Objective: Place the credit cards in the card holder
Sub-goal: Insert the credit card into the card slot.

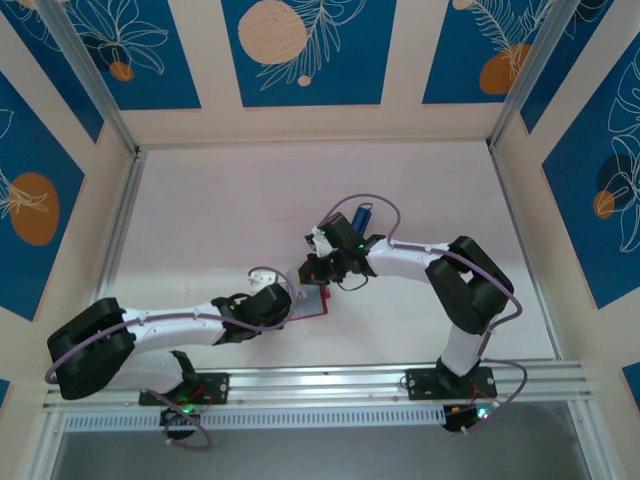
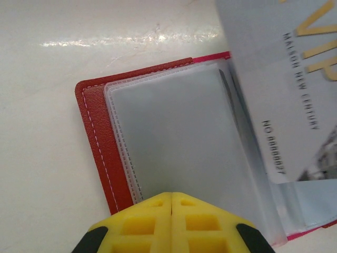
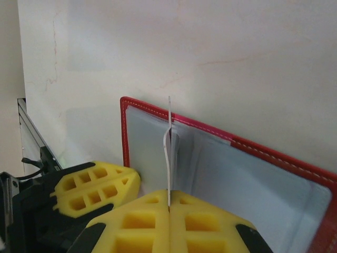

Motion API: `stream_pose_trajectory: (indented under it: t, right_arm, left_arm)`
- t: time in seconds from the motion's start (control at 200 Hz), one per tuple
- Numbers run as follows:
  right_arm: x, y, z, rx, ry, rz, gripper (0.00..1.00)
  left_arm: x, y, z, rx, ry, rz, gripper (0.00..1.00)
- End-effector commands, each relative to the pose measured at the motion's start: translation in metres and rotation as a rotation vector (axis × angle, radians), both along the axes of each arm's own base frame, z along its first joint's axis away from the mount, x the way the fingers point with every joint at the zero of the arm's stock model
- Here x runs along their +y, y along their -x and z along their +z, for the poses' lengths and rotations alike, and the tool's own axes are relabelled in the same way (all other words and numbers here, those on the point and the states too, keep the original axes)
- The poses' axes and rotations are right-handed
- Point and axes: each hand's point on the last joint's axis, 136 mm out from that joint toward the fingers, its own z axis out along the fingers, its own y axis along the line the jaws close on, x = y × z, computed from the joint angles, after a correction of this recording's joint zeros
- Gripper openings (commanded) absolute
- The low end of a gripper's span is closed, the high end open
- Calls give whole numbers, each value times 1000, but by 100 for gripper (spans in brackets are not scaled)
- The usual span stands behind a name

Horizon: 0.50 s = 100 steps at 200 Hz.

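Observation:
The card holder lies open on the table, red cover down and pale clear pockets facing up. My left gripper is shut with nothing between its fingers, and its tips press on the near pocket page. Its yellow fingers rest at the holder's left edge. My right gripper is shut on a credit card, held edge-on above the pockets, its far end at a lifted pocket flap. The same credit card is grey-blue with VIP lettering and covers the holder's right side.
The pale table spreads round the holder, closed in by aluminium rails and patterned blue walls. Both arms meet at mid-table, the right gripper just behind the holder and the left gripper at its left.

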Motion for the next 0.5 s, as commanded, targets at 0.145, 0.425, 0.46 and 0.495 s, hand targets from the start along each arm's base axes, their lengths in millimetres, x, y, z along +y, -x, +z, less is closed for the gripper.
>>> stream_pose_trajectory:
  t: [0.145, 0.425, 0.46, 0.495]
  right_arm:
    - [6, 6, -7, -13, -7, 9, 0]
    - [5, 9, -14, -5, 6, 11, 0]
    - [6, 10, -15, -3, 3, 11, 0]
    - [6, 11, -16, 2, 4, 10, 0]
  left_arm:
    - [22, 9, -17, 57, -93, 26, 2]
    - [23, 9, -17, 58, -95, 29, 1]
    - [23, 9, -17, 57, -95, 29, 2]
    - [23, 9, -17, 57, -95, 30, 1]
